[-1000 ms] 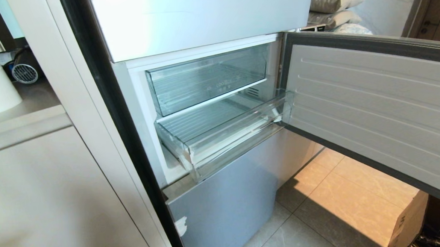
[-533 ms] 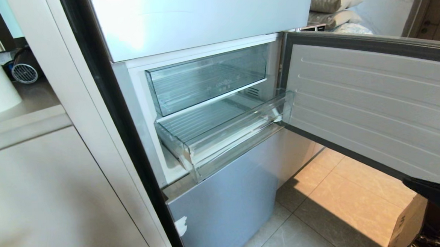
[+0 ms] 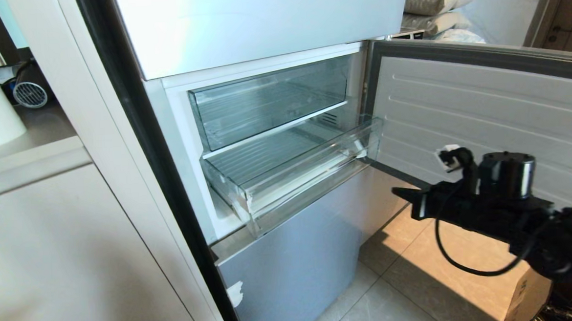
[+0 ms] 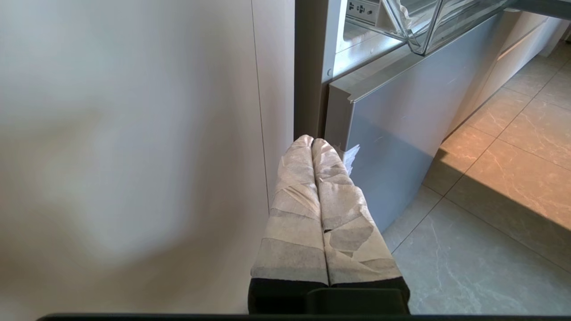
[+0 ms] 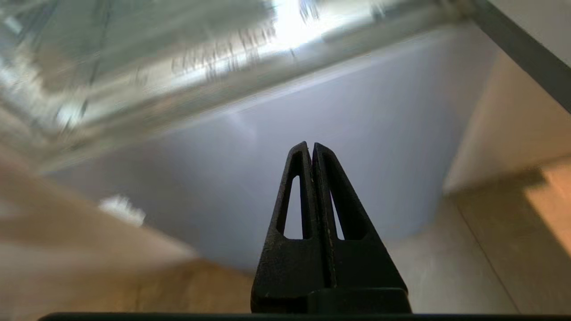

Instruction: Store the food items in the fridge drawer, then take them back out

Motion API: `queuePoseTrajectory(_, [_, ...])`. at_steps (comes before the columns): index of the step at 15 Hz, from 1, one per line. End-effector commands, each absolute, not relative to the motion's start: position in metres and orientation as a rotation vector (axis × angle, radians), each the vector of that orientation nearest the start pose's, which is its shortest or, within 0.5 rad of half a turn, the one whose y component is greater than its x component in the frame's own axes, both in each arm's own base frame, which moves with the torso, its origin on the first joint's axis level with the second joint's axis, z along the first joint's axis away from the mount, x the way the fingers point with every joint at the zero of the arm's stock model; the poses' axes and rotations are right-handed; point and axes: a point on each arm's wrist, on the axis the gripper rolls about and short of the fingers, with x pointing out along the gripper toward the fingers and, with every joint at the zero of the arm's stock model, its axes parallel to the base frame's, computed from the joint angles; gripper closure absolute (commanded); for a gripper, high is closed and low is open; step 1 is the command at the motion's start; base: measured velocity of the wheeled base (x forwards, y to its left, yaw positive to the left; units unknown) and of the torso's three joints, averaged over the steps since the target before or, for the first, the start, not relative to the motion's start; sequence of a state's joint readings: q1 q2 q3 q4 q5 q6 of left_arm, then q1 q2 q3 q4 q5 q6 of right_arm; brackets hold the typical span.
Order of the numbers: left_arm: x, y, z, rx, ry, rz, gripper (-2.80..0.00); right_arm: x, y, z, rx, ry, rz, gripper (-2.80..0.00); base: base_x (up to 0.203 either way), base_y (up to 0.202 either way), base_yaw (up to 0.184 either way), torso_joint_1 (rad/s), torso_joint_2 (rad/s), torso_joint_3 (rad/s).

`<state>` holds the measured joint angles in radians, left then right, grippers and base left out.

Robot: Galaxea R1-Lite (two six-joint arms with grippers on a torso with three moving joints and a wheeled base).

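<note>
The fridge drawer (image 3: 286, 172) stood partly pulled out of the open compartment at the centre of the head view, directly beneath the upper clear drawer (image 3: 268, 102). Its long axis ran across the fridge mouth, from about 8 o'clock at the near left corner to 2 o'clock at the far right corner, with the front face pointing out toward 5 o'clock. A white tape scrap (image 3: 250, 201) marked the near left corner of its front. The ribbed floor showed through the clear plastic, and no food items could be seen in any view. The fridge door (image 3: 484, 120) hung open toward 3 o'clock. The right gripper (image 3: 400, 192) was at 4 o'clock from the drawer, below its right end and well apart from it, pointing toward 9 o'clock; its black fingers (image 5: 308, 187) were pressed together, clenched on nothing. The left gripper (image 4: 312, 141) sat low beside the cabinet panel (image 4: 134, 147), near the lower fridge front (image 4: 392, 133), its taped fingers (image 4: 296, 200) closed together and empty
</note>
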<state>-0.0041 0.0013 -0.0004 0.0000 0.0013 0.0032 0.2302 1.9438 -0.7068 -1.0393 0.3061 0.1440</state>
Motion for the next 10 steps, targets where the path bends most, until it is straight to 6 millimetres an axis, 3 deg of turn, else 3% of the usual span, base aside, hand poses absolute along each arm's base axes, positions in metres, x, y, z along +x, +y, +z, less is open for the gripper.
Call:
queuePoseTrajectory(1, [-0.023, 0.0, 0.076, 0.003, 0.0, -0.002, 0.0, 0.363, 0.123, 0.072, 0.138, 0.277, 0.565, 0.0, 0.0, 0.0, 0.0, 0.0, 0.0, 0.0])
queuePoseTrajectory(4, [-0.023, 0.0, 0.076, 0.003, 0.002, -0.003, 0.0, 0.393, 0.169, 0.068, 0.133, 0.177, 0.636, 0.0, 0.0, 0.0, 0.0, 0.0, 0.0, 0.0])
queuePoseTrajectory(6, [-0.023, 0.0, 0.076, 0.003, 0.0, -0.003, 0.0, 0.403, 0.185, 0.065, 0.132, 0.142, 0.664, 0.0, 0.0, 0.0, 0.0, 0.0, 0.0, 0.0])
queuePoseTrajectory(10, [-0.023, 0.0, 0.076, 0.003, 0.002, -0.004, 0.0, 0.443, 0.212, 0.077, 0.154, -0.03, 0.693, 0.0, 0.0, 0.0, 0.0, 0.0, 0.0, 0.0])
